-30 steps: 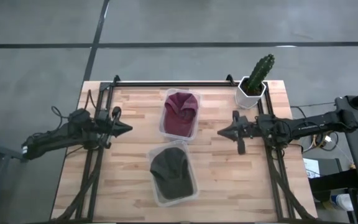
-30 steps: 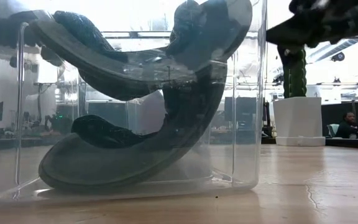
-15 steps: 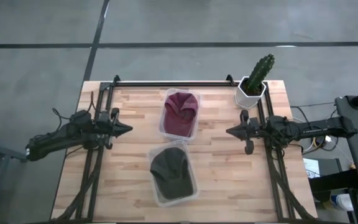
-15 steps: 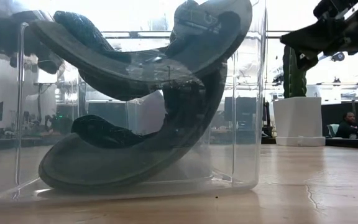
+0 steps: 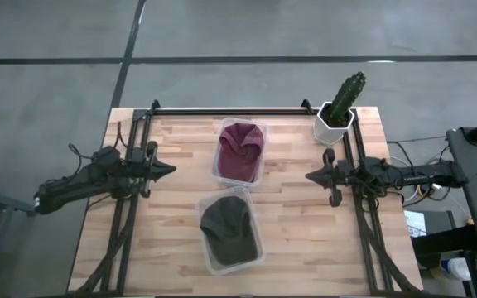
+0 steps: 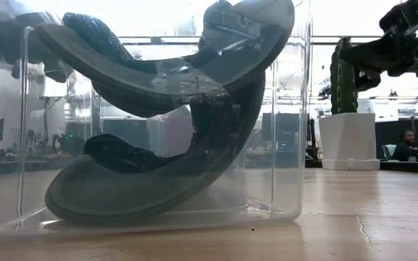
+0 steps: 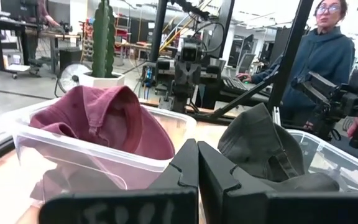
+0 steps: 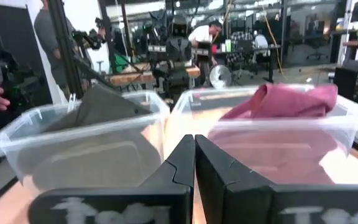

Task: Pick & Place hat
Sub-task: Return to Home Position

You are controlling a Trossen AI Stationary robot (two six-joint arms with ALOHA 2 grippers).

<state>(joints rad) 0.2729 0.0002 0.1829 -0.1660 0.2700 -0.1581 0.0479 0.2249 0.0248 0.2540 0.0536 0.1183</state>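
A maroon cap [image 5: 240, 150] lies in a clear plastic bin [image 5: 257, 177] at the table's middle, far side. A dark olive cap [image 5: 227, 227] lies in a second clear bin [image 5: 255, 258] nearer the front; it also fills the low view [image 6: 158, 145]. My left gripper [image 5: 172, 170] is shut and empty at the table's left, pointing at the bins. My right gripper [image 5: 308, 175] is shut and empty at the right, pointing at the bins. Both caps show in the left wrist view [image 7: 104, 118] and the right wrist view [image 8: 284, 102].
A cactus in a white pot [image 5: 338, 116] stands at the far right corner. Black frame rails [image 5: 222, 112] run along the far edge and down both sides. A person [image 7: 322, 62] stands beyond the table. Bare wood lies between each gripper and the bins.
My right gripper has drawn back toward the table's right edge, away from the bins, staying shut. My left gripper has kept nearly still. The caps and bins have not moved.
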